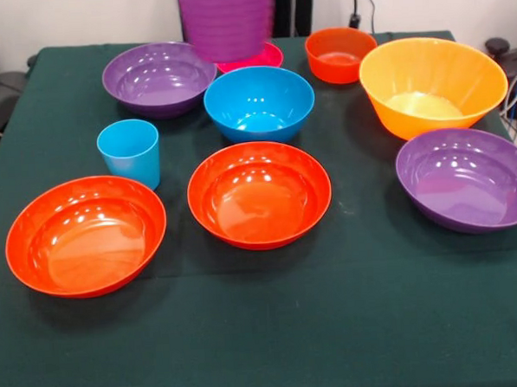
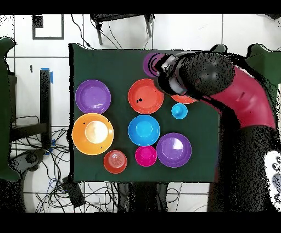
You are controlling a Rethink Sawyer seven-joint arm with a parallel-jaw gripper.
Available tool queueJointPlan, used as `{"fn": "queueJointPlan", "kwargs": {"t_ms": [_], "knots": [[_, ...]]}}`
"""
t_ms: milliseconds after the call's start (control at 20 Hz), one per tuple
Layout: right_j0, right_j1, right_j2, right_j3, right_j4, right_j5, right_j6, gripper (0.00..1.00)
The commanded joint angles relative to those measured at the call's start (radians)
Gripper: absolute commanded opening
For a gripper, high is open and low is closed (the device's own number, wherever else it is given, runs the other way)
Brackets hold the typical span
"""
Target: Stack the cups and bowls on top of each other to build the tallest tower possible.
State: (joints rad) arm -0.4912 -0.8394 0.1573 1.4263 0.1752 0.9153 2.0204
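Purple cup (image 1: 227,22) — upright, aloft

Glossy, smooth plastic bowls, among them an orange-red bowl (image 1: 259,194) and a yellow-orange bowl (image 1: 433,84), catch highlights on a matt dark green tablecloth (image 1: 335,328); at 9 o'clock, a light blue cup (image 1: 130,152) shines likewise.

Blue bowl (image 1: 259,102) as ref: hemmed by purple bowl (image 1: 159,77), pink bowl (image 1: 256,58), orange-red bowl (image 1: 258,193), light blue cup (image 1: 130,152). Open cloth (image 1: 274,331) beyond orange-red bowl, twd table's front edge; gaps betw. items narrow.
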Motion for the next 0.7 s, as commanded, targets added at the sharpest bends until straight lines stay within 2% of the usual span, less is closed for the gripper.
{"fn": "queueJointPlan", "kwargs": {"t_ms": [50,350,700], "knots": [[-0.064,0.051,0.124,0.122,-0.227,0.105,-0.468,0.00],[-0.115,0.055,0.132,0.170,-0.353,0.040,-0.548,0.00],[-0.190,0.012,0.168,0.314,-0.457,-0.061,-0.633,0.00]]}}
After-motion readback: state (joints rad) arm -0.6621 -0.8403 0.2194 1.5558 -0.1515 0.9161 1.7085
